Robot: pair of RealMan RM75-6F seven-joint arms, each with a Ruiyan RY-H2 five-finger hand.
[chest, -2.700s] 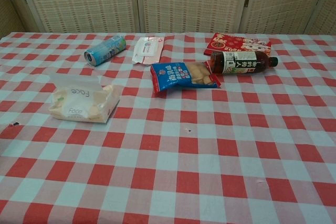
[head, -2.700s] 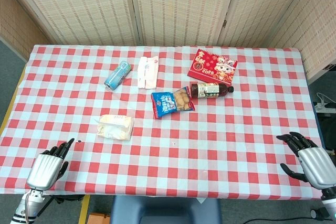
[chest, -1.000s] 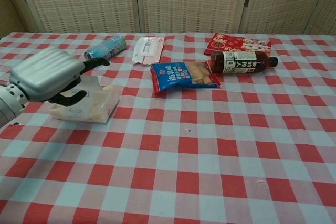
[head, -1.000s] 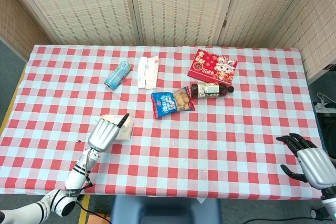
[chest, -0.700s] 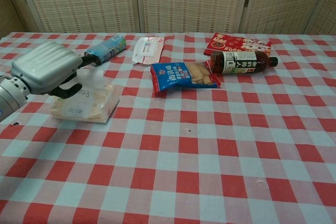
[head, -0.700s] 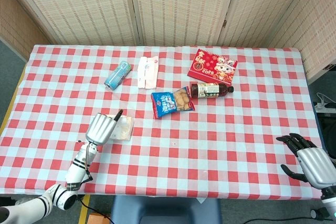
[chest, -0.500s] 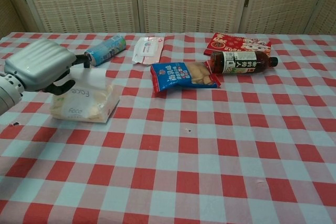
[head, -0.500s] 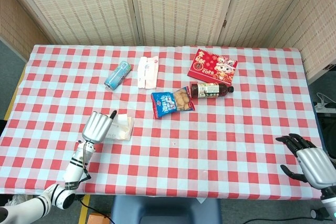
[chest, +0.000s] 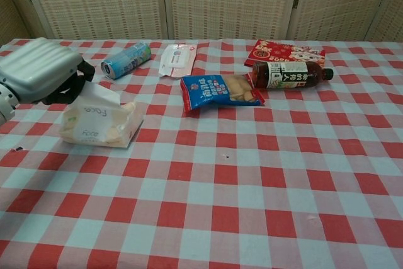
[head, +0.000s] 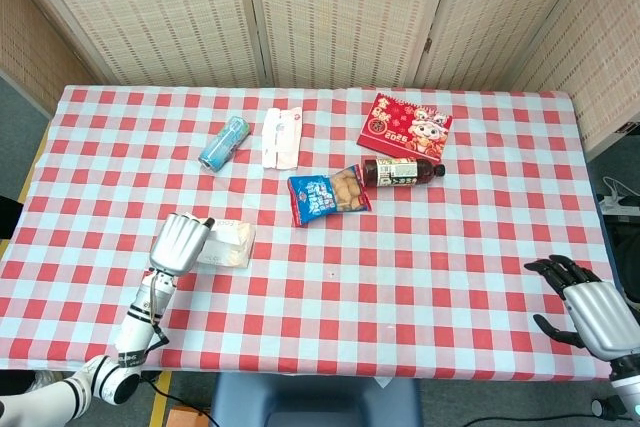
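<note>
Fingers (chest: pixel 80 75) of left hand (head: pixel 178 242) curled (grip unclear) over crinkly, soft tissue pack (chest: pixel 101 124); right hand (head: pixel 592 309) spread.

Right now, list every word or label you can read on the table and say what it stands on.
"Face": printed twice on the white tissue pack beside the left robot hand.
Blue snack bag: print too small to read.
Dark bottle: label unreadable.
Red box, blue can, white packet: print too blurred to read.
</note>
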